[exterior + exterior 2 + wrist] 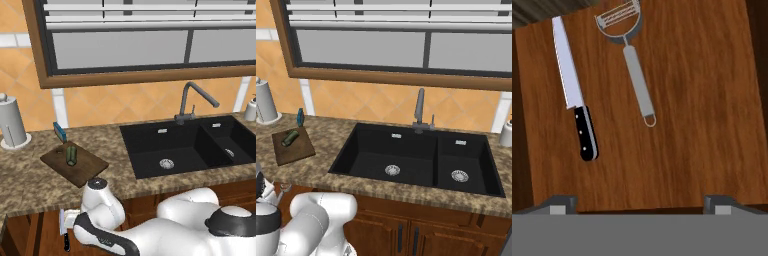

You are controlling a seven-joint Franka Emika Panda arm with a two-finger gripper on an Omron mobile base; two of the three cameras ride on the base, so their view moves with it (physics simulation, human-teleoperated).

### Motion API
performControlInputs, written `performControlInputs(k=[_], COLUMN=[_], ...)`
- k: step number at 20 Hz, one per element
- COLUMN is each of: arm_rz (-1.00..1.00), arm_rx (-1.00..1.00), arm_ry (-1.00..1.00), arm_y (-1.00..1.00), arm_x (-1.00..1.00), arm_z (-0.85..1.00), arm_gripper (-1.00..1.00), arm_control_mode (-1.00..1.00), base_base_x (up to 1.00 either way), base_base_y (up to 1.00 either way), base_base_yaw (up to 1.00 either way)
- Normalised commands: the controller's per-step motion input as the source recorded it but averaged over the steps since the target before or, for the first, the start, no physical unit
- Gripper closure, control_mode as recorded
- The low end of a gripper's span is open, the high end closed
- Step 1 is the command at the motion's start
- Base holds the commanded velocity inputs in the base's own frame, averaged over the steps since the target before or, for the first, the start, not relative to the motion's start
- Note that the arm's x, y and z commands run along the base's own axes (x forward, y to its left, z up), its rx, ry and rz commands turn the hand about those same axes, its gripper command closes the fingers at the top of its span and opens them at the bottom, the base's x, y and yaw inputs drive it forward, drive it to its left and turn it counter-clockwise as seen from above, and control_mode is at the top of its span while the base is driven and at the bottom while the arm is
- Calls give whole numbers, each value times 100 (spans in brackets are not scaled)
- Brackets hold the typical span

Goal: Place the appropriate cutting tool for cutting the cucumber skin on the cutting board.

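Fingers (640, 204) spread — one peeler (632, 65), one knife (574, 90) below.

No readable text, label, brand, number or sign appears on anything here

- The flat dark brown wooden cutting board (75, 163) lies on the speckled stone counter (30, 175), left of the black double-basin sink (170, 145).
- The short dark green cucumber (71, 155) lies on the board, toward its back.
- A small teal-blue block (60, 132) stands just behind the board, near the wall.
- A white paper-towel roll on a round stand (11, 122) stands at the far left of the counter, well apart from the board.
- A grey metal faucet (192, 102) rises behind the sink, toward the right side of its left basin.
- In the hand view, a slim silvery-grey peeler (632, 67) and a black-handled knife with a pale blade (574, 90) lie side by side on a brown wooden surface (702, 110), knife left, peeler right, apart.
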Motion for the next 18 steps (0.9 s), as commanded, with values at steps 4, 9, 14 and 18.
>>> performControlInputs(k=[4, 9, 14, 18], arm_rz=[0, 0, 0, 3], arm_rx=[-3, -4, -4, -3], arm_ry=[3, 0, 0, 0], arm_y=[19, 0, 0, 0], arm_x=[-26, -8, -15, -44], arm_z=[-33, -23, -8, -11], arm_gripper=[-100, -100, -100, -100], arm_control_mode=[-100, -100, -100, -100], base_base_x=[0, 0, 0, 0], base_base_y=[0, 0, 0, 0], base_base_yaw=[0, 0, 0, 0])
